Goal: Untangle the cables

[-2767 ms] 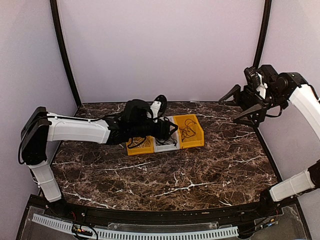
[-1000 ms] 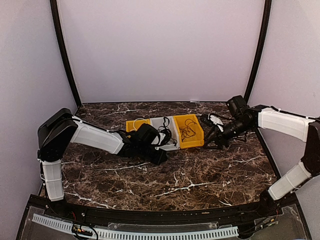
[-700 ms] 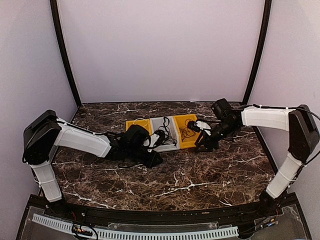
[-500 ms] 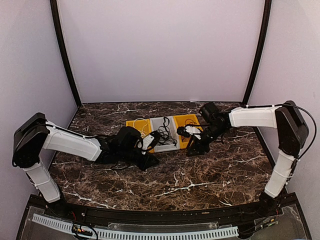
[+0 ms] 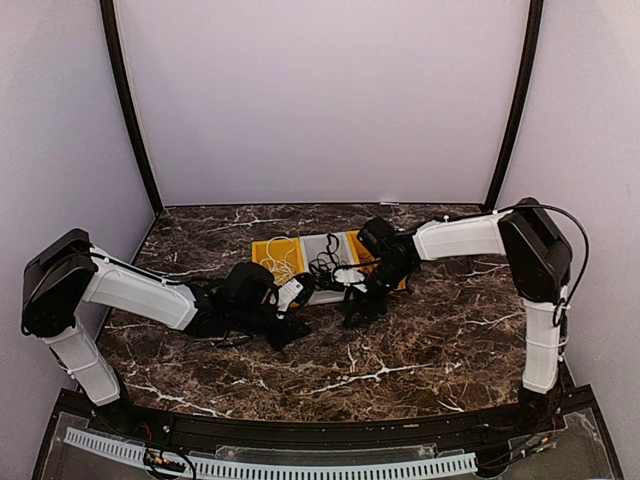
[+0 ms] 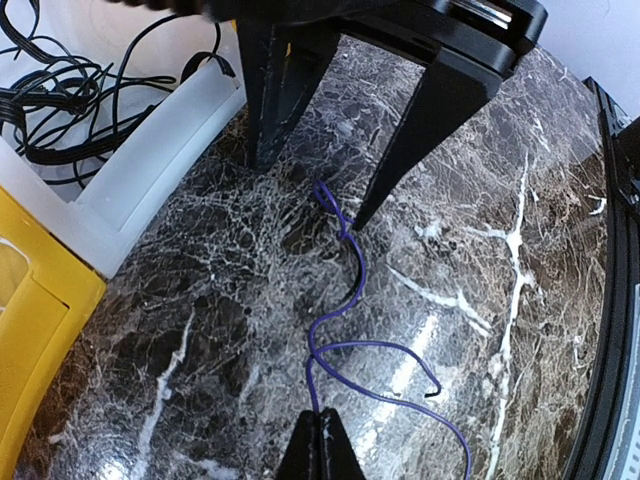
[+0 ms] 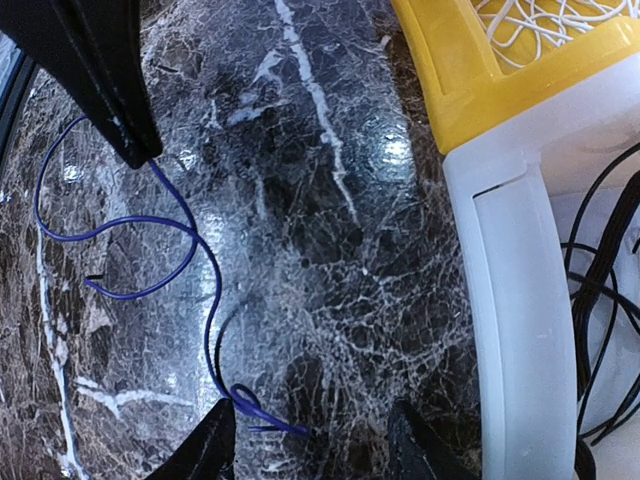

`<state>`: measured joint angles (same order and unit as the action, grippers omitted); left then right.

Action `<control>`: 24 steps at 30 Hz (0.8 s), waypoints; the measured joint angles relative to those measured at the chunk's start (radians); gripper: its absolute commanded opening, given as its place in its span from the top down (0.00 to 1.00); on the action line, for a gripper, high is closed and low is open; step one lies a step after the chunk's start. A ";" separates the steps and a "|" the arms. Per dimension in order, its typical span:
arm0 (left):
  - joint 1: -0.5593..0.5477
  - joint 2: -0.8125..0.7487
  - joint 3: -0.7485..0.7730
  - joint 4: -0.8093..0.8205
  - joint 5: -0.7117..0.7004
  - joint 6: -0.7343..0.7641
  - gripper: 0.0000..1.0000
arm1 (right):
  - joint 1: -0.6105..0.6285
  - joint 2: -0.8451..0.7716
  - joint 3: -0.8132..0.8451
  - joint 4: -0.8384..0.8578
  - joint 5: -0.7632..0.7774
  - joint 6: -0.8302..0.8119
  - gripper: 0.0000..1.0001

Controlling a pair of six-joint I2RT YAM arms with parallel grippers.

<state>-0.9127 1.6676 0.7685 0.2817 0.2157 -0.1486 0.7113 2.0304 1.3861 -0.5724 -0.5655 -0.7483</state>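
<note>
One purple cable (image 7: 217, 300) ends inside the right gripper (image 7: 310, 412).

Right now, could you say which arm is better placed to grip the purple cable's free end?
Right: its open fingers straddle the free end of the purple cable; the left fingers clamp it partway along.
</note>
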 measured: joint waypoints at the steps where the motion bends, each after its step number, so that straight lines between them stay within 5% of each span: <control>1: 0.000 0.000 -0.004 0.002 -0.001 0.004 1.00 | 0.002 0.013 0.011 0.000 0.000 -0.002 0.58; 6: 0.000 0.000 -0.018 0.012 -0.008 0.011 1.00 | 0.004 0.044 0.047 -0.024 -0.033 -0.024 1.00; 15: 0.000 -0.002 -0.024 0.030 -0.047 0.009 1.00 | -0.022 -0.041 0.021 -0.122 -0.100 -0.047 1.00; 24: 0.000 -0.037 -0.070 0.034 -0.130 -0.013 1.00 | -0.321 -0.355 0.011 -0.206 -0.146 -0.046 1.00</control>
<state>-0.9131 1.6306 0.6987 0.3157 0.0853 -0.1619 0.3901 1.6752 1.3972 -0.7784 -0.7116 -0.7944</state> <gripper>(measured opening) 0.009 0.003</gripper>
